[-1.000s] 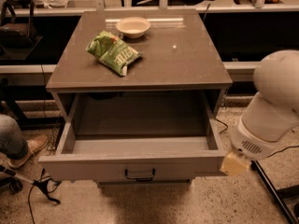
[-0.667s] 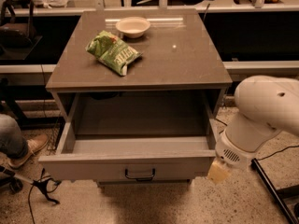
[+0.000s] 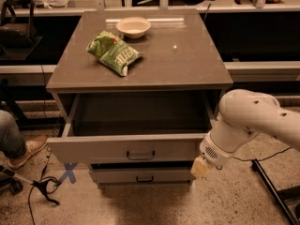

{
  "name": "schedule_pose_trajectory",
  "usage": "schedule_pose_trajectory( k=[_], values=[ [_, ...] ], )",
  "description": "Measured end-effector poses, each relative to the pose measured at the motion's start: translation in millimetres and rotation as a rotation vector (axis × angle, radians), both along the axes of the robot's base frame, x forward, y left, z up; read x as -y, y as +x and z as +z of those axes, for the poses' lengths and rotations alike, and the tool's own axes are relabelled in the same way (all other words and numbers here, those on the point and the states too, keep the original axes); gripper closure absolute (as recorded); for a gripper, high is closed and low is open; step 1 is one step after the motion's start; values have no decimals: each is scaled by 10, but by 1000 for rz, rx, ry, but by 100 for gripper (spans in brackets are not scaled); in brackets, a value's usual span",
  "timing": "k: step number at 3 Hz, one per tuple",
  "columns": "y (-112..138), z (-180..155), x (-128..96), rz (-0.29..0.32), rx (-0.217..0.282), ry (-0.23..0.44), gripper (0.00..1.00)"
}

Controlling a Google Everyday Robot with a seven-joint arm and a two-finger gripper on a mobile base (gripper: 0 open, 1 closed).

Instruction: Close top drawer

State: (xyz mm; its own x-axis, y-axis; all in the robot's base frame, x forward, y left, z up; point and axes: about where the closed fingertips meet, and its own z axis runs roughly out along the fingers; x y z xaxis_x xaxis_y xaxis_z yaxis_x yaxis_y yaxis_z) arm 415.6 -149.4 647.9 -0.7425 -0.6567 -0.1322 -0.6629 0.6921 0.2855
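Observation:
The top drawer (image 3: 126, 149) is pulled out of the grey cabinet (image 3: 140, 76). Its wide flat front carries a small black handle (image 3: 140, 155), and its grey interior holds nothing I can see. My gripper (image 3: 200, 168) hangs at the end of the white arm (image 3: 248, 121). It is at the right end of the drawer front, just below its lower right corner and close against it.
A green snack bag (image 3: 114, 53) and a pale bowl (image 3: 133, 26) lie on the cabinet top. A lower drawer (image 3: 140, 176) shows under the open one. A person's leg and shoe (image 3: 21, 146) are at the left, with cables (image 3: 44, 189) on the floor. A black stand leg (image 3: 274, 191) is at the right.
My arm has swung left and down, bringing the gripper to the right end of the drawer front. The drawer front sits a little further in, uncovering the lower drawer.

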Motion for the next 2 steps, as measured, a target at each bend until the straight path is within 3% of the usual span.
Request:
schedule_pose_trajectory(
  k=[1,2],
  values=[
    [0,0,0,0,0,0,100],
    [208,13,-38,-24,41,15,100]
  ],
)
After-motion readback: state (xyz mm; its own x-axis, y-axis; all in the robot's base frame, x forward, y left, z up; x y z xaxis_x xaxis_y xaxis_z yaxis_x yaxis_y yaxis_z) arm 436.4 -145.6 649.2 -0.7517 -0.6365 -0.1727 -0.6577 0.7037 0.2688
